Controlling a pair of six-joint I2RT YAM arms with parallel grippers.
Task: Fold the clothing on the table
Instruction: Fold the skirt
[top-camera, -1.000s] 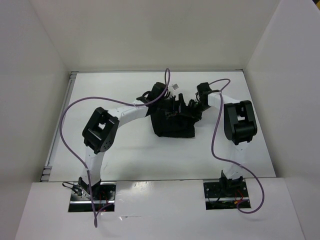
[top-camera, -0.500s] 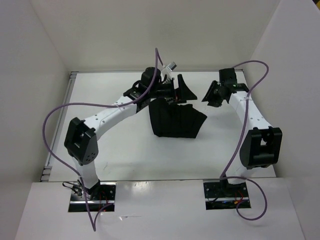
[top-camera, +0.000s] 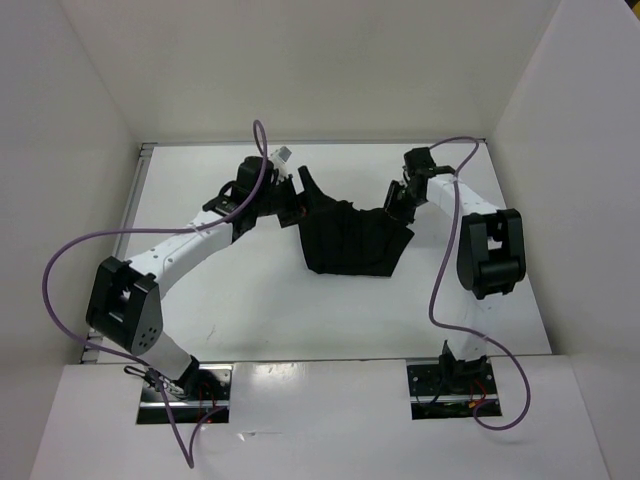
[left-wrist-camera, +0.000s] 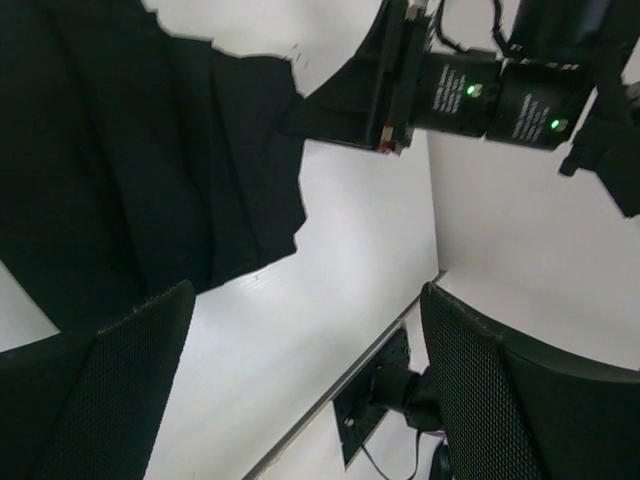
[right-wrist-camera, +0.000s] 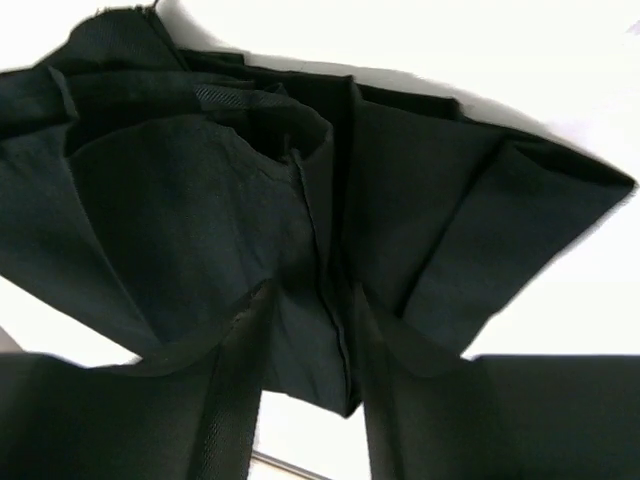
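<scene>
The black pleated clothing (top-camera: 350, 245) lies bunched at the middle of the white table (top-camera: 250, 300). My left gripper (top-camera: 300, 200) hovers at its upper left corner, jaws wide open. In the left wrist view nothing sits between the mesh fingers (left-wrist-camera: 130, 380), only bare table (left-wrist-camera: 330, 250), and the clothing (left-wrist-camera: 120, 150) fills the upper left. My right gripper (top-camera: 397, 203) is at the upper right corner. Seen from the right wrist, the jaws of my right gripper (right-wrist-camera: 310, 300) stand partly open on either side of a fold of the clothing (right-wrist-camera: 200, 180).
White walls close in the table on three sides, and a thin metal edge (top-camera: 120, 250) runs down its left. Purple cables (top-camera: 435, 270) loop off both arms. The left elbow (top-camera: 125, 305) and right elbow (top-camera: 490, 250) stand over the near table.
The left gripper opened wide and swung left and up, leaving the clothing on the table. The right gripper pulled off to the right, then returned onto the clothing's upper right corner.
</scene>
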